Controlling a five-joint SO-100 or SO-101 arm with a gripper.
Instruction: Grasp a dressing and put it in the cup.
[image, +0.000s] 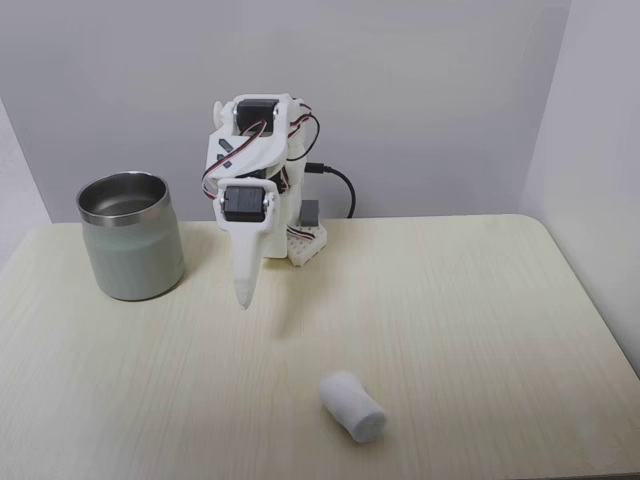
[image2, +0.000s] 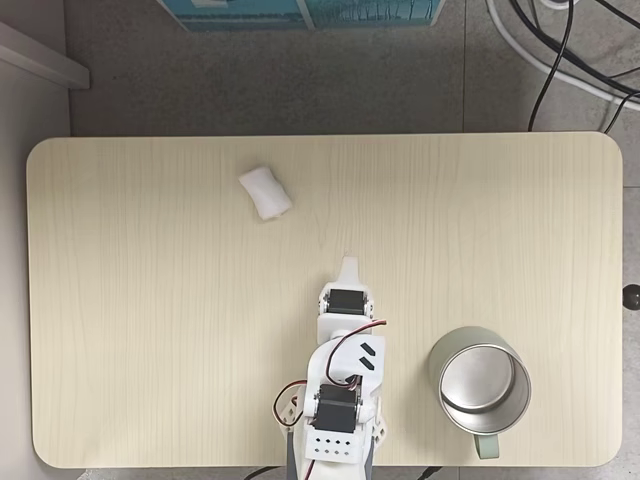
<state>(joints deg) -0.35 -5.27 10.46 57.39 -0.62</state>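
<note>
The gripper (image: 243, 298) hung empty with its fingers closed, because the gauze roll (image: 353, 406) lay well apart from it, far from the steel-rimmed cup (image: 130, 236).

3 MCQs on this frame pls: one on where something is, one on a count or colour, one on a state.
1. In the top-down fixed view, the dressing lies:
A. inside the cup
B. on the table, up and left of the gripper
C. between the jaws

2. How many cups are on the table?
A. one
B. two
C. three

3. The cup is:
A. tipped on its side
B. upside down
C. upright, mouth open, nothing seen inside

Answers:
1 B: the white roll lies on the bare table, clear of the gripper and far from the cup.
2 A: both fixed views show a single grey-green cup with a steel rim.
3 C: its open mouth faces up in both fixed views, and the steel interior looks bare.
</note>
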